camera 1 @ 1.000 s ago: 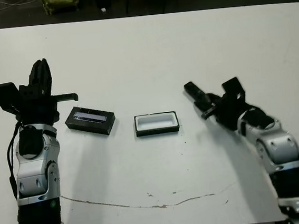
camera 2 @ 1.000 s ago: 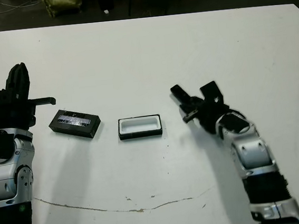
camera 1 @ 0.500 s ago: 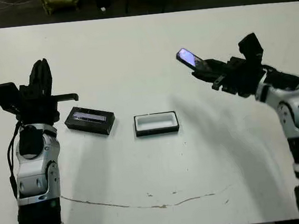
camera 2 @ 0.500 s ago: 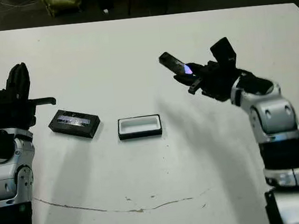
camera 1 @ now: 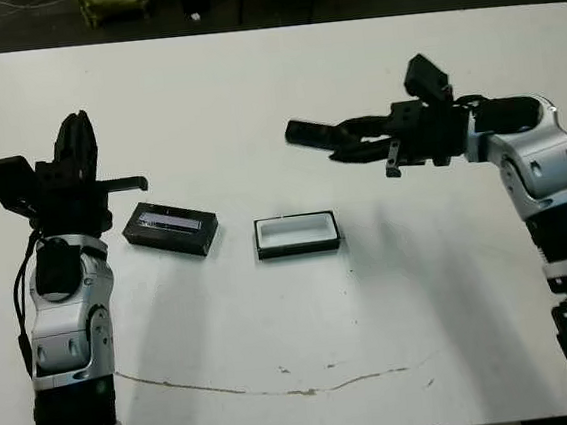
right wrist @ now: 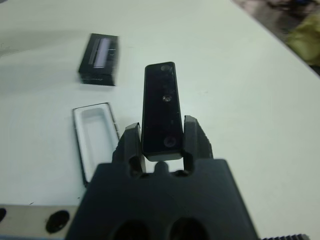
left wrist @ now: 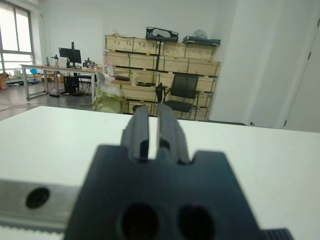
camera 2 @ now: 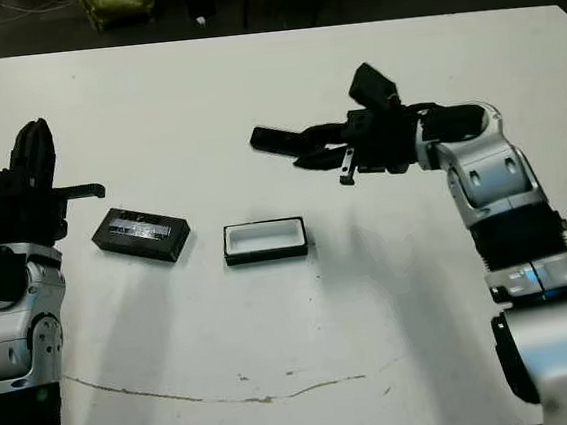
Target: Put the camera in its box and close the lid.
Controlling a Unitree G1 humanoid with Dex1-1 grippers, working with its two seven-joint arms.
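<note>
camera (right wrist: 161, 110): held in the air above the tabletop, beyond the box, gripped at one end with most of its length sticking out past the fingers toward the robot's left
right pincer (camera 1: 352, 142): clamped on the camera, one finger on each long side, arm stretched in from the right
box (camera 1: 297, 234): open, white lining up, flat on the tabletop, nearer the robot than the camera
lid (camera 1: 170, 227): flat on the tabletop, grey strip up, just left of the box, apart from it
left pincer (left wrist: 148, 131): raised, pointing forward, fingers nearly together with a thin slit between, holding nothing, beside the lid
tabletop (camera 1: 252, 95): white, with a thin crack line across the near part
</note>
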